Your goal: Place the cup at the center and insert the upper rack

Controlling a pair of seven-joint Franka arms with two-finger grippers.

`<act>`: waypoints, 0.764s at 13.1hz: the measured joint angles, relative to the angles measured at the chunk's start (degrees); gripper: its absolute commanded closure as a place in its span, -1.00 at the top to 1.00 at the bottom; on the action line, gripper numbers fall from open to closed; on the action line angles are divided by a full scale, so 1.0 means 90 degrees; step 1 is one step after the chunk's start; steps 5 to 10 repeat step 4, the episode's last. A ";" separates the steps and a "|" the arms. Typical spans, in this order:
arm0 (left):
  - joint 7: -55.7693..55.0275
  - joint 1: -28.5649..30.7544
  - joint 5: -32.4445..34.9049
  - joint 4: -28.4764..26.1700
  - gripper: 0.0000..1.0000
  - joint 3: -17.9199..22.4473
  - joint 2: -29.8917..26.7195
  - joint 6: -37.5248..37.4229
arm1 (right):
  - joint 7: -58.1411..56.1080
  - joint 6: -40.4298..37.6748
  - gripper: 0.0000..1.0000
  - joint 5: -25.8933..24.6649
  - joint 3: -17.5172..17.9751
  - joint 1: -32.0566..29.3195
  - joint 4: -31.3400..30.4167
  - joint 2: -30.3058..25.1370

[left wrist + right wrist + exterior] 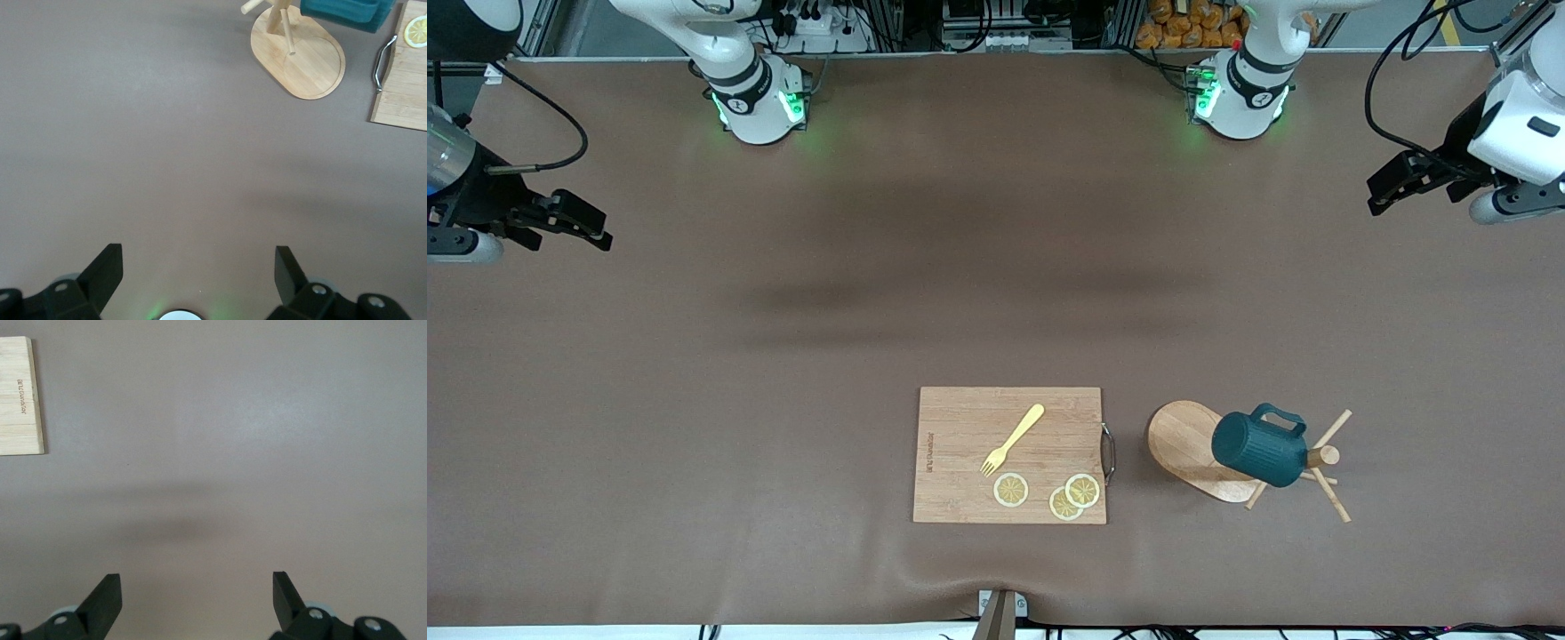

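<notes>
Two arms waited over the table (694,373), one at each end, each gripper empty with jaws fully apart. The left gripper (1392,191) hung over bare table toward the left arm's end; the right gripper (583,227) hung over bare table toward the right arm's end. A board (960,471) lay near the edge nearest the front camera, about midway along it. The rack (1183,440) stood just beside the board's metal handle (1108,453), toward the left arm's end, apart from it. The cup (1258,449) hung on the rack, tilted, handle uppermost. A yellow fork (1014,440) and three lemon slices (1011,490) lay on the board, the slices along its near edge, two overlapping.
</notes>
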 measured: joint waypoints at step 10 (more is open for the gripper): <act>0.0053 -0.0086 -0.0142 -0.0014 1.00 0.0047 -0.0002 0.0028 | 0.0000 0.0000 1.00 0.0000 0.0003 0.0000 0.0000 0.0000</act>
